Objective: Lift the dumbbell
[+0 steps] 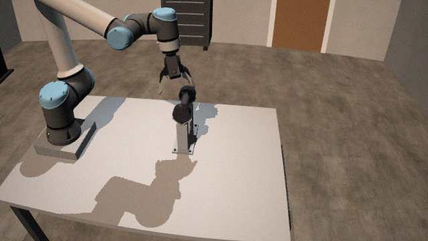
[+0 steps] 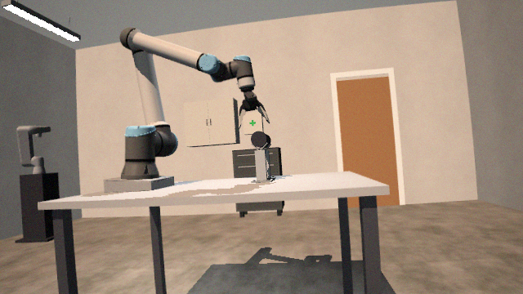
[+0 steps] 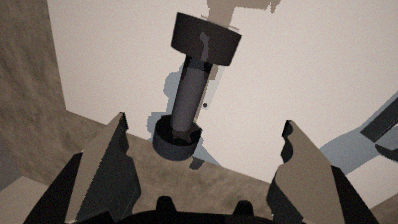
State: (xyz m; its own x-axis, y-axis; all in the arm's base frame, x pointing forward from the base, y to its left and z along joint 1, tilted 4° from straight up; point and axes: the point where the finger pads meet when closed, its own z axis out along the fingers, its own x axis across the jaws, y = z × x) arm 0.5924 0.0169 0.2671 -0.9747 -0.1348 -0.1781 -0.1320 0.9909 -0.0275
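Note:
A dark dumbbell (image 1: 184,104) lies in the top of a grey cradle post (image 1: 184,136) that stands on the white table (image 1: 147,161). It also shows in the exterior view (image 2: 260,140) and in the wrist view (image 3: 192,90), where its bar runs away from me with one end weight near and one far. My gripper (image 1: 176,85) hangs above the far end of the dumbbell, pointing down. Its fingers are wide open and empty (image 3: 202,150). It also shows in the exterior view (image 2: 253,115), a little above the dumbbell and not touching it.
The arm's base (image 1: 61,134) stands on a grey block at the table's left. A dark drawer cabinet (image 1: 188,21) stands on the floor behind the table. An orange door (image 1: 299,24) is in the back wall.

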